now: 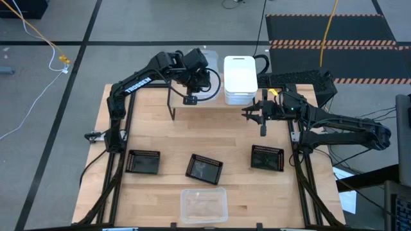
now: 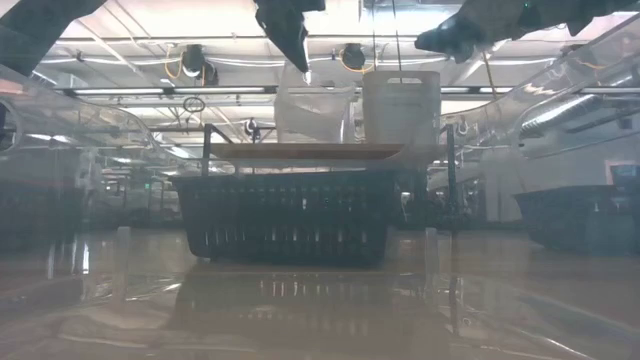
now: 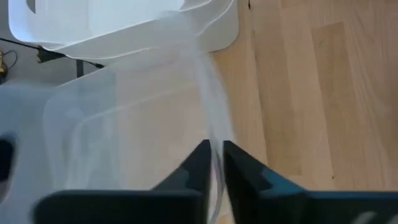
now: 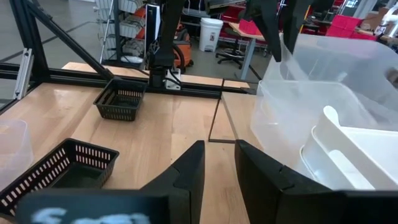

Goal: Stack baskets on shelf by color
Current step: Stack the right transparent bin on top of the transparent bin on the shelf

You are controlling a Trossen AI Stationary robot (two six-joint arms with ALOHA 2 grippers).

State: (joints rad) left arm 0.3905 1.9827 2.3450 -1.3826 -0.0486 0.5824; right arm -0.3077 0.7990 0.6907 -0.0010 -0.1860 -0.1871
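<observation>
We note the left gripper (image 3: 214,165) with fingers pinching a clear basket's wall (image 3: 124,124) over the shelf (image 1: 192,106), beside the white stack (image 1: 240,80). Thin grip may slip or tilt the basket. Right gripper (image 1: 262,114) hovers near, fingers slightly parted.

arms: 2, black, jointed | marking: white lettering on left arm (image 1: 138,85) | jaws: dark

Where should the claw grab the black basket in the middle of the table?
Pinch the top rim of a long wall of the middle black basket, coming straight down. It sits open side up, so one finger fits inside, one outside. It lies slightly turned, so twist the claw to match. The left claw pinches the clear basket by its wall likewise.
</observation>
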